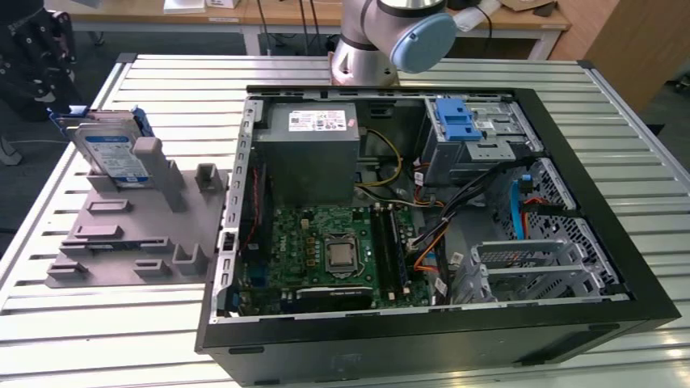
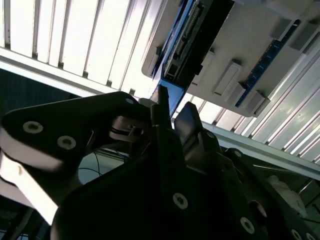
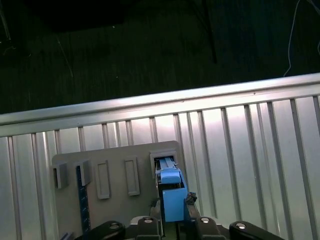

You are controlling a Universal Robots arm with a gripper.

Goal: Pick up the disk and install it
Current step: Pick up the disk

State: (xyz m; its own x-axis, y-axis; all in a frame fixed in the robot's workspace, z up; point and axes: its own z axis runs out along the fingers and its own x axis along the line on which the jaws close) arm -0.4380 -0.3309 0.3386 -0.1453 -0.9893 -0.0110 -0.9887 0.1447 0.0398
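Tool (image 2: 172, 114) fingers stand a little apart in the second wrist view, clamped on nothing, and a strip of blue shows through the narrow gap between them. Beyond the fingertips (image 2: 161, 112) lies the disk (image 2: 197, 45), seen edge-on and apart from the tool.

In the exterior view the disk (image 1: 113, 153) stands upright at about ten o'clock, its white-and-blue label facing the camera and its blue carrier framing it. It sits in a slot at the far end of a grey holder (image 1: 129, 234), which rests on the slatted metal bench (image 1: 129, 323). In the first wrist view the disk (image 3: 171, 192) shows as a blue edge at one end of the holder (image 3: 115, 165).

Toward the centre lies an open black computer case (image 1: 431, 347). Inside it, a grey power supply (image 1: 313, 153) sits at about twelve o'clock, with the green motherboard (image 1: 323, 250) at six o'clock below it. At two o'clock in the case is a silver drive cage (image 1: 474, 133) with a blue latch. The arm (image 1: 377, 40) rises at twelve o'clock behind the case.
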